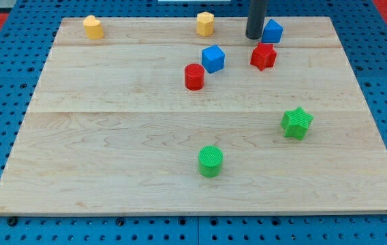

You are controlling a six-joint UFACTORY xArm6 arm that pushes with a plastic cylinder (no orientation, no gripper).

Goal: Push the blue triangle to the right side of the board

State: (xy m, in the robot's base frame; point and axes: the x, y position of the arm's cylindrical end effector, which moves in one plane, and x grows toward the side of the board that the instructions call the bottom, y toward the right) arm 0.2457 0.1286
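Jaws are none; my tip (254, 37) is just a smooth dark rod end, holding nothing, touching the left side of the blue triangle (272, 30) at the far edge. Nearby sit a red star (263, 56), blue cube (213, 58) and red cylinder (194, 77) on the wooden board (112, 136).

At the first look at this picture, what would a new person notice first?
Probably the dark rod, my tip, coming down at the view's top and touching the left side of a blue block. Next, the tight group just below: red star-like block, blue cube, red cylinder.
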